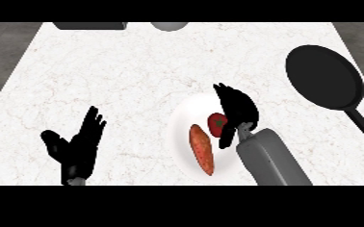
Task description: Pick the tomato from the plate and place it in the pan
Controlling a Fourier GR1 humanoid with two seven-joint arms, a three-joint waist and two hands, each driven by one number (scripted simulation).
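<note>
**While the tomato sits on the plate, my right hand closes in beside it**

Because the tomato [217,121] is small and round and lies near the middle of the white plate [186,110], I have brought the right hand [237,109] in from the pan side, so the palm stands against the tomato's right flank and the fingers reach up past it. From this steep view the fingers look fairly straight and held together rather than curled round the fruit; the thumb hangs low beside the wrist, just right of the tomato. I judge nothing is pinched yet, and the tomato rests on the plate.

Just left of it lies a long orange vegetable, likely a sweet potato [202,149], running down toward the plate's near rim. That leaves little room on that side, which is why I think approaching from the right makes sense: less chance of nudging the neighbour.

Well apart at the upper right is the black pan [323,77], its handle trailing toward the right edge, on the working arm's own side.

My left hand [77,142] rests at the lower left, spread, fingers up, holding nothing.
</note>
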